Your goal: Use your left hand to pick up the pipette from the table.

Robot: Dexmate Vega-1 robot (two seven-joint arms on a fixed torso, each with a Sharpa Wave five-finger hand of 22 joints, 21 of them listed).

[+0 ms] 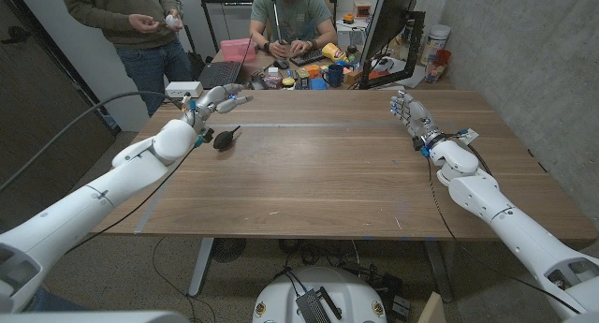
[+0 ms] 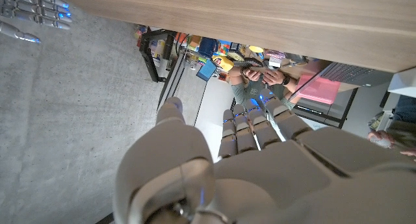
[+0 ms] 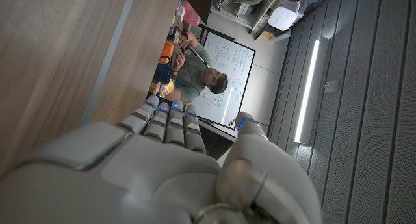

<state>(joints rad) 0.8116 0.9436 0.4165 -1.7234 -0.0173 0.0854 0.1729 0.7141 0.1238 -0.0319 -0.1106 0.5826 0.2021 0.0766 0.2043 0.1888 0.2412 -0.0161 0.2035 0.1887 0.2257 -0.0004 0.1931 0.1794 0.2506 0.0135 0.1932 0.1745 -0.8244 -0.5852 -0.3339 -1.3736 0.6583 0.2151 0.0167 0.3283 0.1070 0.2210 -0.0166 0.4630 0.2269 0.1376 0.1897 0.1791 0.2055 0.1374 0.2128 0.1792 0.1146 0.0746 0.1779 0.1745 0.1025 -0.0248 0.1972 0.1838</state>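
Left hand (image 1: 217,102) raised over far left part of wooden table (image 1: 318,173), fingers (image 1: 236,100) stretched out and pointing toward far edge, thumb apart, nothing held. Same in left wrist view: fingers (image 2: 253,130) straight, side by side, thumb off to one side, empty.

Pipette (image 1: 226,138) lying on table just behind and below those fingertips, on wrist side, close beside left forearm. Black bulb end fat and dark, thin stem hard to make out; long axis seems to run obliquely from bulb toward far edge, roughly along finger direction, not certain. No contact between hand and pipette.

Right hand (image 1: 408,110) well apart on far right side of table, fingers loosely extended, holding nothing; right wrist view shows fingers (image 3: 170,120) straight with thumb apart. Left hand clearly nearer to pipette.

Judgement: reach stage, grasp not yet made. Next move likely calls for pulling fingers back and down over bulb, then closing thumb against fingers across the axis. Risk: small bulb rolling or getting nudged by forearm.

People seated and standing behind table, cluttered desk beyond.
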